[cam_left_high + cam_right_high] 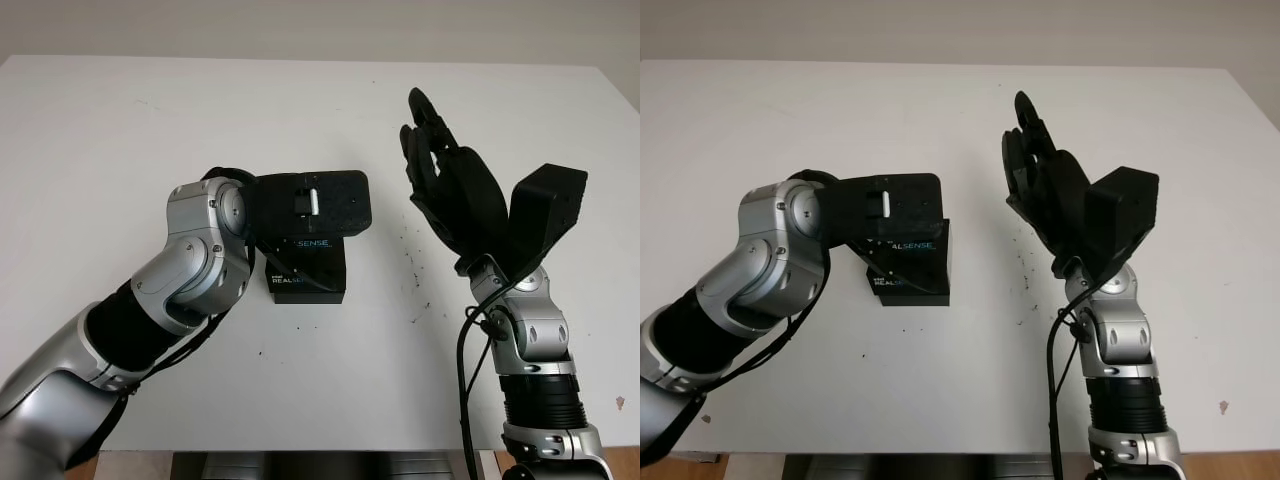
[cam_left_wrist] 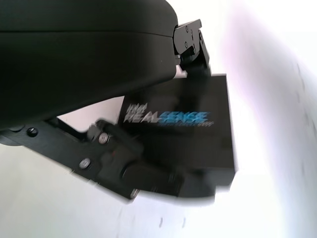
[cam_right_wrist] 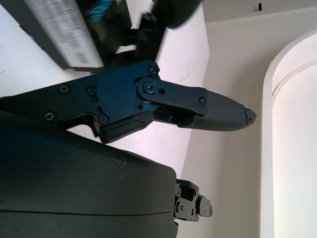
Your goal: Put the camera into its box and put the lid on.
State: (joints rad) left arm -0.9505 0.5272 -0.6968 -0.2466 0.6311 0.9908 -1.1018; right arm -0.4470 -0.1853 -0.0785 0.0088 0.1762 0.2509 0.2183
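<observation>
from the left eye view, the black realsense box [image 1: 305, 270] sits near the middle of the white surface [image 1: 120, 130], lid on, its printed top facing up. the left hand [image 1: 310, 205] hangs right over the box's far end, its dark shell covering that part (whether the fingers actually clasp the box i cannot tell from here). the right hand [image 1: 450, 190] is raised off the surface, well to the right of the box, palm upright, released and holding nothing.

the right eye view gives the same layout: the box [image 1: 912, 265] under the left hand [image 1: 885, 210], the right hand [image 1: 1060, 195] up in the air beside it, apart from the box.

in the left wrist view, the box [image 2: 193, 134] lies close beneath the hand's shell, the "realsense" lettering readable on its top; one finger [image 2: 190, 44] reaches toward the box's edge, though contact is unclear.

in the right wrist view, a finger [image 3: 198, 106] of the right hand stretches out straight, touching nothing, with a labelled side of the box [image 3: 59, 29] seen beyond it on the surface.
</observation>
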